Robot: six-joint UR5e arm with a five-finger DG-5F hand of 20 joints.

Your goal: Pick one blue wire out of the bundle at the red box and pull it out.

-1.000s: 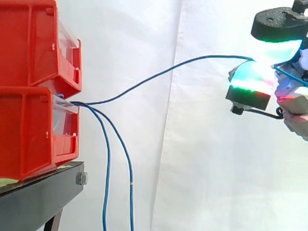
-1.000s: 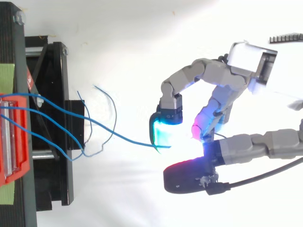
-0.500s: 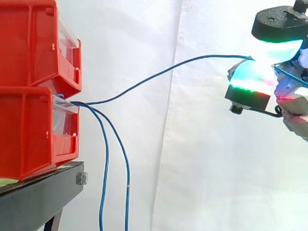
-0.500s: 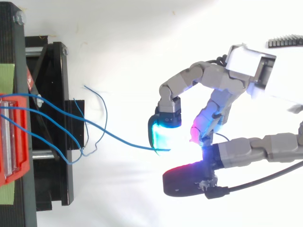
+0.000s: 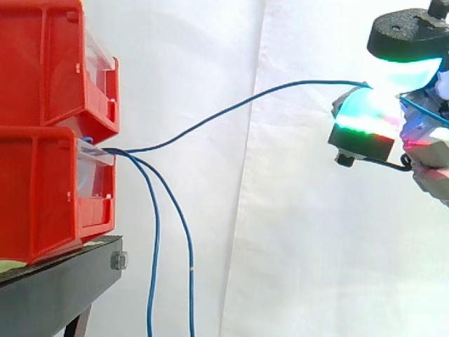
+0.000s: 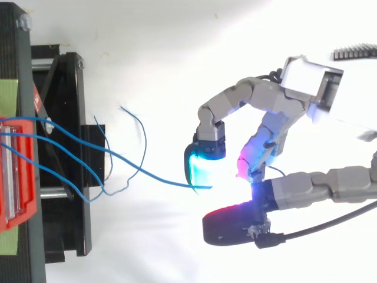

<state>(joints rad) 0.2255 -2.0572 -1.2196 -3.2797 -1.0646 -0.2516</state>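
Observation:
Two red bins are stacked at the left; the lower red box (image 5: 49, 189) has a bundle of thin blue wires coming out of its front. One blue wire (image 5: 210, 119) rises from that box in a long arc to my hand (image 5: 365, 126) at the right edge. Its end is pinched between two glowing pads. From above, the same wire (image 6: 153, 176) runs from the box (image 6: 17, 171) to the cyan fingertip (image 6: 201, 168), with the hand (image 6: 306, 88) curled round it. Two other blue wires (image 5: 154, 246) hang down from the box.
The bins stand on a black stand (image 5: 56, 288), whose frame (image 6: 65, 177) lies under the wires in the top view. Loose wire ends (image 6: 132, 115) curl beside the stand. A black toothed strip (image 6: 353, 53) lies at the far right. A white curtain is behind.
The two hanging wires have swayed sideways and back, and their loose ends have shifted in the top view. The hand has barely moved, still holding the wire.

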